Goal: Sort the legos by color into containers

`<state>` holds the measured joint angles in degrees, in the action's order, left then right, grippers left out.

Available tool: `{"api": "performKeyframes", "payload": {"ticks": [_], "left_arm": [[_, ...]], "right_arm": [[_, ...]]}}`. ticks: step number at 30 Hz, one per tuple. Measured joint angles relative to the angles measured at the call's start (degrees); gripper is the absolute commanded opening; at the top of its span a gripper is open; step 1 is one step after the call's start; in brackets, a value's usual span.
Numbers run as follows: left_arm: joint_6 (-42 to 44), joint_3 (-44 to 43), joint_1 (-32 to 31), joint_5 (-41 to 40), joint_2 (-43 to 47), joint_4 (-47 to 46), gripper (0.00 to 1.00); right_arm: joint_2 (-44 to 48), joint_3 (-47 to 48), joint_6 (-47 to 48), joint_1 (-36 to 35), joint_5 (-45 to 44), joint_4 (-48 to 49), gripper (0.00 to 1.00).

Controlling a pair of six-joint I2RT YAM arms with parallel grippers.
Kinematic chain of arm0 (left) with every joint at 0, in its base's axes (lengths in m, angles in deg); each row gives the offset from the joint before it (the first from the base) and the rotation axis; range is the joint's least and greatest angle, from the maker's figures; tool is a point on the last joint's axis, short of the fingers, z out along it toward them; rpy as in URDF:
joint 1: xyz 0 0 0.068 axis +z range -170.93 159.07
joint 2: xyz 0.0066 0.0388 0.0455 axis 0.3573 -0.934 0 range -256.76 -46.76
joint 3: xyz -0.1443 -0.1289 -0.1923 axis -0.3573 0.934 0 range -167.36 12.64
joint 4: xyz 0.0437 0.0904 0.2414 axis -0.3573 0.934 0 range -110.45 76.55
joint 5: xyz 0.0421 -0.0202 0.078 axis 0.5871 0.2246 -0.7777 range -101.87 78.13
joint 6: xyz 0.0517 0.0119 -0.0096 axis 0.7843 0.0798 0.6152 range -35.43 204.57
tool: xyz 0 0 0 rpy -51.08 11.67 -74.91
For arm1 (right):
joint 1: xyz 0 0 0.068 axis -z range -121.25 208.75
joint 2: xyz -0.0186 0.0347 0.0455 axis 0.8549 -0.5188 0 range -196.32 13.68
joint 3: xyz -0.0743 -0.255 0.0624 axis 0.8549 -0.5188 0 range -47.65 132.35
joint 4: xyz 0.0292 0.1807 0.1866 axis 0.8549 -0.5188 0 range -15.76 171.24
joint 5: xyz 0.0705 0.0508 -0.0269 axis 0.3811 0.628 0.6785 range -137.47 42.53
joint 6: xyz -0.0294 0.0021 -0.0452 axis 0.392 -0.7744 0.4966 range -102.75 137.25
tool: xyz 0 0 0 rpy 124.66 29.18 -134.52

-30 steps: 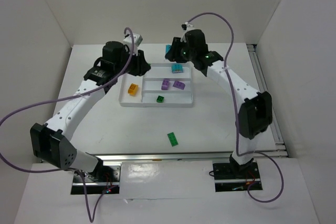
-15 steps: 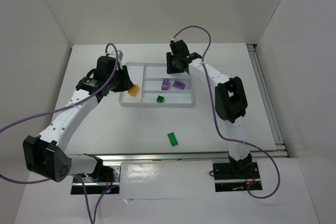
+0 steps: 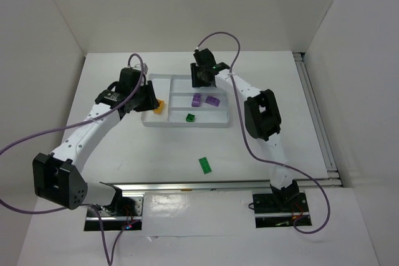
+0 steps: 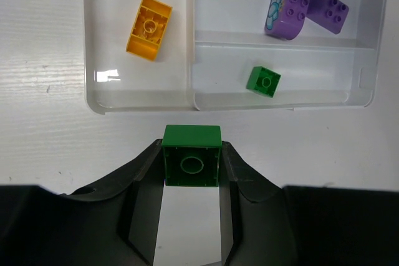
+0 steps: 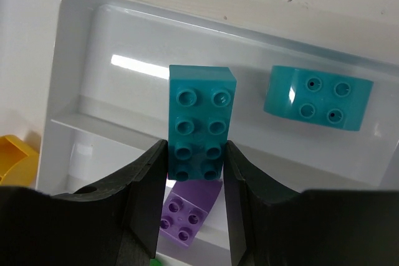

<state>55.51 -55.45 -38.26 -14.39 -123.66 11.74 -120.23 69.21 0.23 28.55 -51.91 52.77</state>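
Left gripper (image 4: 191, 167) is pressed onto a held green brick (image 4: 191, 146), pinched studs-down between both fingers. It hangs by the near-left corner of the white tray (image 4: 143, 82), just outside the rim in the wrist view.

Nearer the arm bases, a loose green brick (image 3: 204, 165) lies on the table (image 3: 156, 147), well apart from the tray's near edge. In the tray's near long section sits a small green brick (image 4: 263, 81). The upright left section holds an orange brick (image 4: 149, 27), hollow side up. In the middle section, a printed purple brick (image 4: 285, 10) and a plain purple brick (image 4: 328, 12) lie side by side.

Farthest off, the right gripper (image 5: 194, 154) clamps a held teal brick (image 5: 201, 110) over the far section, just beside a lying teal brick (image 5: 318, 98).
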Motion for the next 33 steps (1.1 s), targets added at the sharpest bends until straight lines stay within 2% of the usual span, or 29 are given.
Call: {"api": "performKeyframes", "payload": {"ticks": [2,4,7,11,15,17,19,25,29,30,33], "left_arm": [[-0.3,0.0,0.0,0.0,-1.3,0.0,0.00],[-0.9,0.0,-0.2,0.0,-2.7,0.2,0.00],[-1.1,0.1,-0.9,0.0,-4.2,0.5,0.00],[-1.2,0.0,-2.2,0.1,-4.7,0.6,0.00],[-1.2,-0.9,-2.8,0.5,-6.4,0.7,0.00],[-1.2,-1.8,-3.4,0.5,-8.2,0.8,0.00],[-1.3,-3.4,-5.0,0.4,-10.9,0.7,0.00],[-2.2,-8.8,-9.3,1.3,-21.0,-0.5,0.00],[-2.7,-10.2,-9.3,1.8,-26.0,-1.2,0.16],[-2.8,-10.5,-9.3,1.7,-26.8,-1.3,0.26],[-2.8,-11.5,-9.2,1.0,-28.4,-1.4,0.46]], "right_arm": [[-0.6,1.4,0.0,-0.3,-0.1,-0.3,0.51],[-0.9,2.6,0.1,-0.7,-0.7,-0.4,0.62],[-0.8,4.0,0.5,-1.5,-2.0,-0.3,0.71],[-0.4,4.1,1.4,-2.7,-3.7,-0.3,0.71],[0.6,3.7,1.9,-3.1,-4.9,-0.7,0.56],[3.3,0.1,1.6,-3.1,-5.8,-0.1,0.56],[8.9,-7.5,1.2,-2.7,-6.4,0.9,0.56],[27.9,-23.7,-0.3,2.4,-7.3,1.3,0.67],[38.9,-30.4,-0.5,6.3,-9.8,1.7,0.70],[41.1,-32.0,-0.5,6.6,-10.3,1.6,0.72],[46.6,-36.1,-0.5,6.7,-11.1,0.6,0.74]]}}
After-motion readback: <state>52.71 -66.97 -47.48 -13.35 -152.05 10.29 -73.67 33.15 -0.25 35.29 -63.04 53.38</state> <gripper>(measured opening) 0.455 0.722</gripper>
